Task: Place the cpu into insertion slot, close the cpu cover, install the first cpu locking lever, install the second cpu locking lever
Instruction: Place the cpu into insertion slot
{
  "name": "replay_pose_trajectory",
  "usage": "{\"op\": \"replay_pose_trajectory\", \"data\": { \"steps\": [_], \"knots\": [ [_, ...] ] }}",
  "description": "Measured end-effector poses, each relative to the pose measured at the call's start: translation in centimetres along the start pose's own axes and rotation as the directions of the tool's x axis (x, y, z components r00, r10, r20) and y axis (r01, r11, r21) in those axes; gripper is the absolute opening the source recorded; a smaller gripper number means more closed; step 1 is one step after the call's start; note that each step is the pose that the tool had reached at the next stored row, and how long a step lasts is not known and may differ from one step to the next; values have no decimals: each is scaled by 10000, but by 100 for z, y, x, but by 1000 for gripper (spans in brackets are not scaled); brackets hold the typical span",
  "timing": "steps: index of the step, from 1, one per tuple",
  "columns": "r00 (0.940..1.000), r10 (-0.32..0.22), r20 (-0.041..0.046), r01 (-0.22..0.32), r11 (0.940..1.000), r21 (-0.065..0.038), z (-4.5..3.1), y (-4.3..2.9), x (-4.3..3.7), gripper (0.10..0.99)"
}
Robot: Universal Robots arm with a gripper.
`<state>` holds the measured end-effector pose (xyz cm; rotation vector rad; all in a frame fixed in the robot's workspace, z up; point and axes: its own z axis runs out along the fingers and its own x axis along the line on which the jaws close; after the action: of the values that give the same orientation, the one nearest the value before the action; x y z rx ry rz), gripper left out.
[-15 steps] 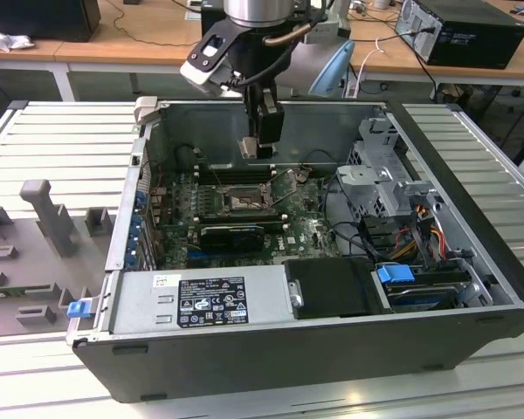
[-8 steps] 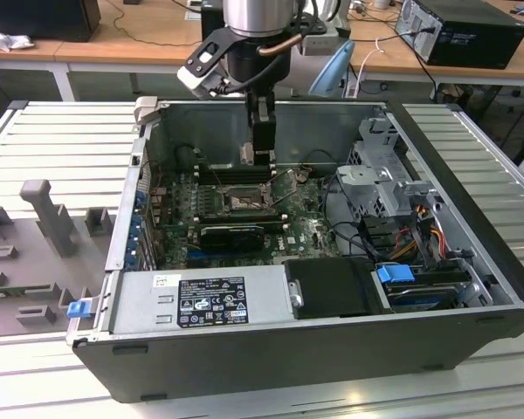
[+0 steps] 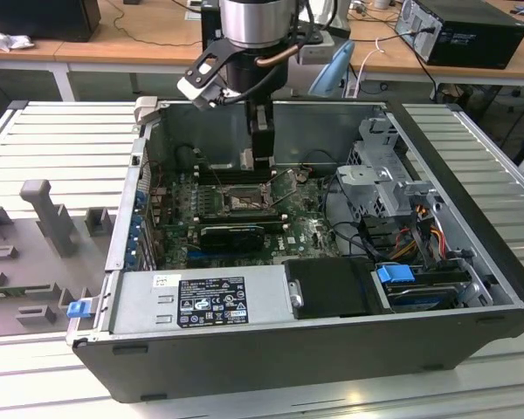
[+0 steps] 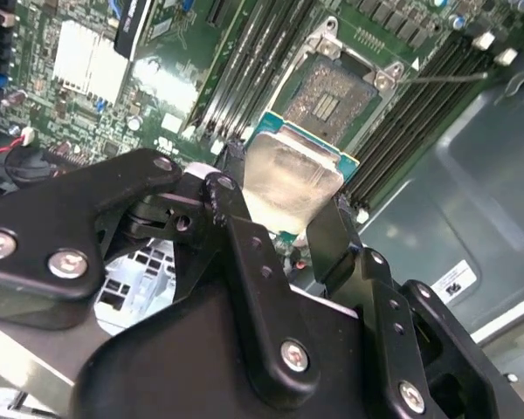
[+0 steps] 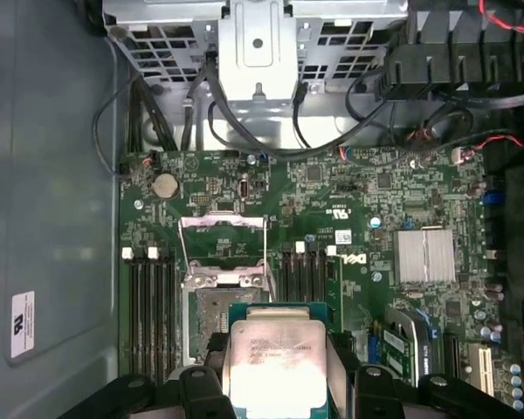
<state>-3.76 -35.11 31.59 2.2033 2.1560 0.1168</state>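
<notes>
Clamped by two opposite edges in the black two-finger gripper [image 5: 275,377]: small flat square silvery-beige cpu [image 5: 275,349], held level above the green board [image 5: 358,227]. Below, slightly toward the exterior view's left: the bare, silver-rimmed, dark-centred insertion slot [image 3: 244,202], with the thin silvery cpu cover [image 5: 224,236] swung open beside it.

Bright, even light; glare whitens the cpu [image 4: 290,182].

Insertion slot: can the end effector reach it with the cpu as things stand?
Probably yes. The end effector holds the cpu over the board, the cover stands open, and the slot lies bare beside the cpu with nothing across it.
</notes>
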Motion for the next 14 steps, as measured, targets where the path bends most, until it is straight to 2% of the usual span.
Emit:
{"op": "replay_pose_trajectory", "data": {
  "steps": [2,6,11,14],
  "knots": [
    [10000,-75,-1,75,10000,4,28,-34,15,529],
    [9999,-120,2,120,9999,7,103,-57,60,529],
    [9999,-147,1,147,9999,8,270,-102,82,529],
    [9999,-152,6,152,9999,8,327,-113,81,529]
  ]
}}
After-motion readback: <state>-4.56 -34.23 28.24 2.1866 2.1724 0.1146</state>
